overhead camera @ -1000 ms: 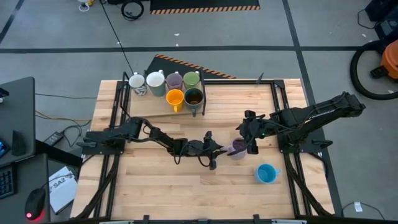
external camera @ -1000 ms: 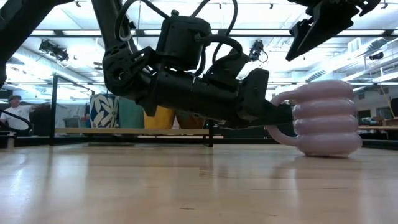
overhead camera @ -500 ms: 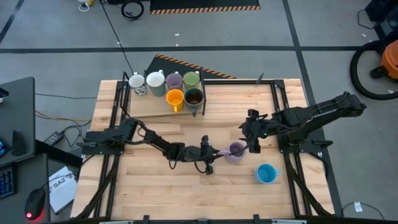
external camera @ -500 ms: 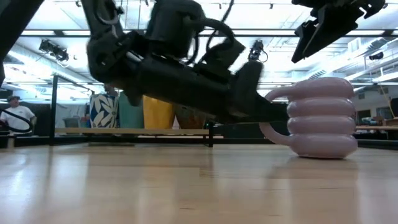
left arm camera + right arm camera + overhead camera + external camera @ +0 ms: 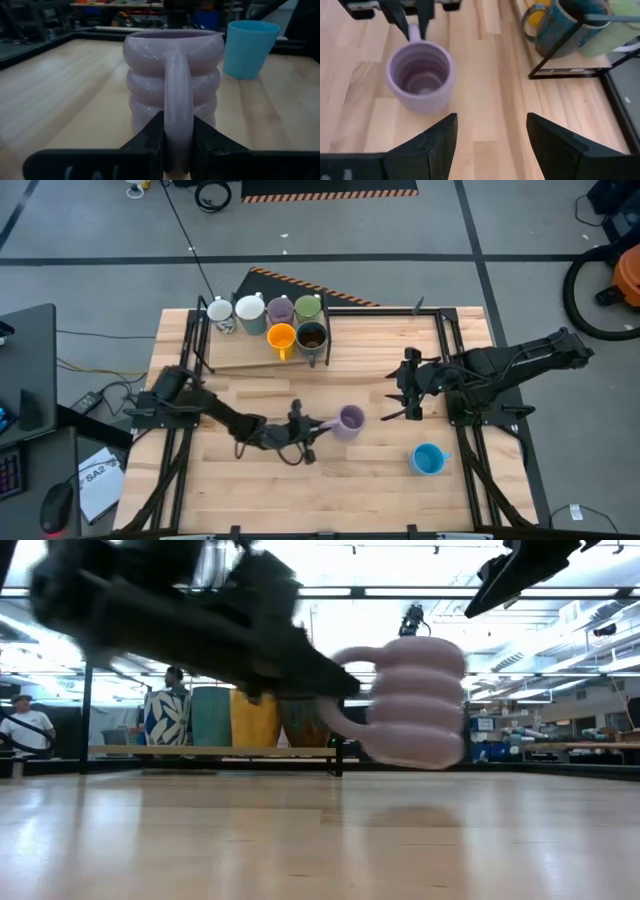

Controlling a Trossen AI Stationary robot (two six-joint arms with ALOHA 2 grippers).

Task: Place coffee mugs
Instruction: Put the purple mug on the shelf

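A ribbed lilac mug is held upright above the table near the table's middle, with my left gripper shut on its handle from the table's left. My right gripper is open and empty, a short way to the mug's right and above table level. A blue mug stands on its base near the right front. Six more mugs are grouped on a board at the far left: two white, lilac, green, orange and dark teal. My left gripper pinches the lilac mug's loop handle between its two fingers, which lie level and come from the table's left. The mug stays upright and hangs clear of the tabletop in the low view.
The wooden board with a black wire frame holds the mug group at the far left. Black arm mounts and rails run along both table sides. Bare wood lies between the board and the held mug. A person sits beyond the table.
My left gripper has drawn back toward the table's left, carrying the lilac mug by its handle. The mug has come up off the table and moved left, still upright. My right gripper has barely moved.
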